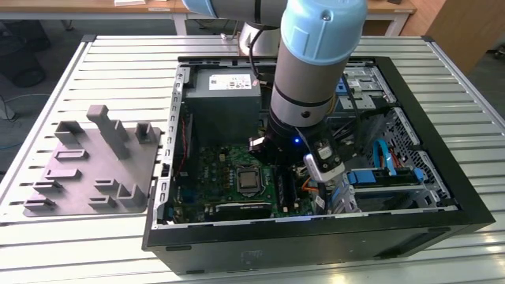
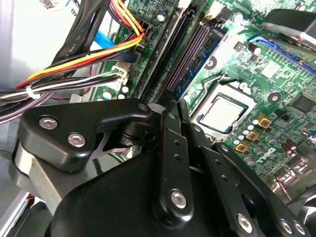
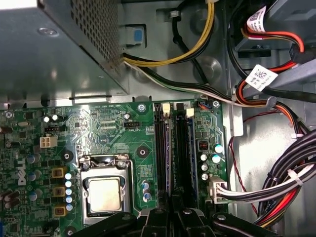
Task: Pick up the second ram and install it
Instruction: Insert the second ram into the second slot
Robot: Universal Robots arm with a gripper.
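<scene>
The gripper (image 2: 170,106) was low inside the computer case (image 1: 442,171), its fingers pressed together on the second ram (image 3: 170,158). This ram stood in a motherboard (image 3: 98,123) slot near the board's cable-side edge.

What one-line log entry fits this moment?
gripper: low over long black memory slots of green motherboard | site: open black computer case | second ram: grasp unclear

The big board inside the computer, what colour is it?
Green board, clearest in the first wrist view.
</scene>
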